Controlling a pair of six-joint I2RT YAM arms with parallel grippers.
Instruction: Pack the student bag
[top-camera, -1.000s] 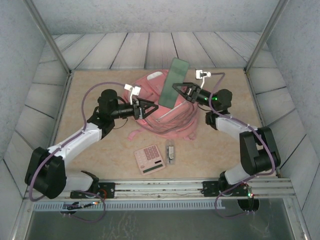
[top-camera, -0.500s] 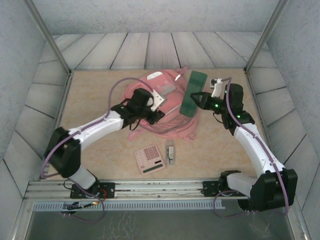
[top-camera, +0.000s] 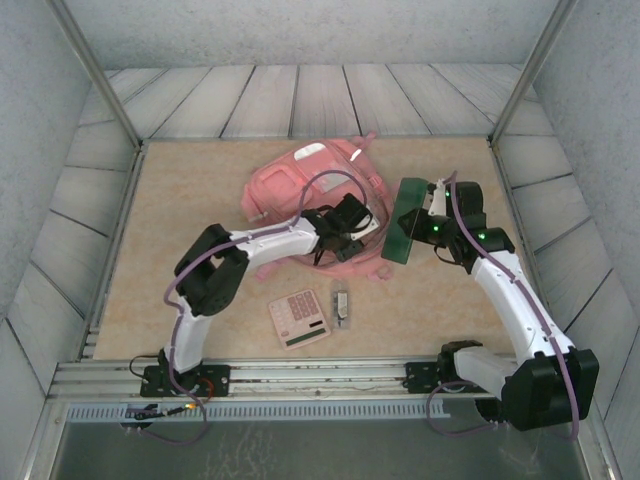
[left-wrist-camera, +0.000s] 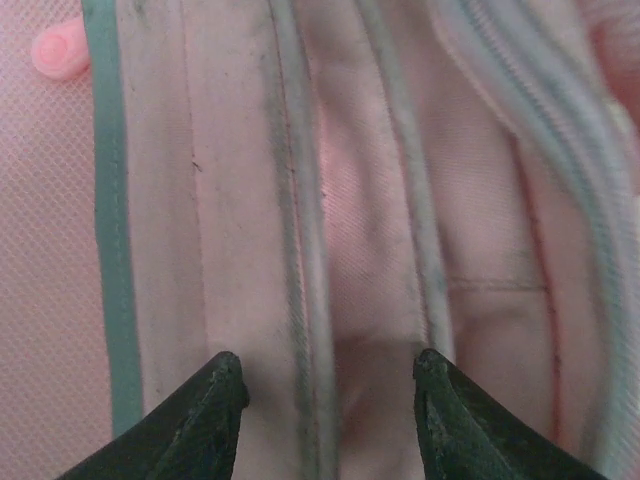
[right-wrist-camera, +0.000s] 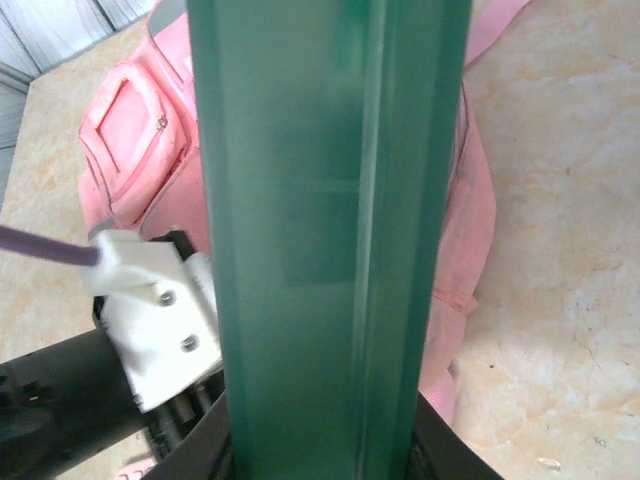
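The student bag (top-camera: 290, 185) is a large pink backpack lying flat in the middle of the table. My left gripper (top-camera: 345, 243) reaches across it to its right side. In the left wrist view this gripper (left-wrist-camera: 330, 375) is open, its dark fingertips (left-wrist-camera: 225, 380) set wide over pink bag fabric (left-wrist-camera: 370, 200) and pale zipper lines. My right gripper (top-camera: 418, 228) is shut on a flat green notebook (top-camera: 403, 222), held upright just right of the bag. In the right wrist view the notebook (right-wrist-camera: 320, 200) stands between the fingers, with the bag (right-wrist-camera: 130, 130) behind it.
A pink calculator (top-camera: 298, 318) and a small grey object (top-camera: 342, 305) lie on the tan tabletop in front of the bag. Pink straps (top-camera: 375, 270) trail at the bag's near right. The left wrist's white camera mount (right-wrist-camera: 150, 310) is close to the notebook.
The left arm has swung from the bag's left side across to its right side. The right gripper has brought the green notebook down and toward the near right of the bag.
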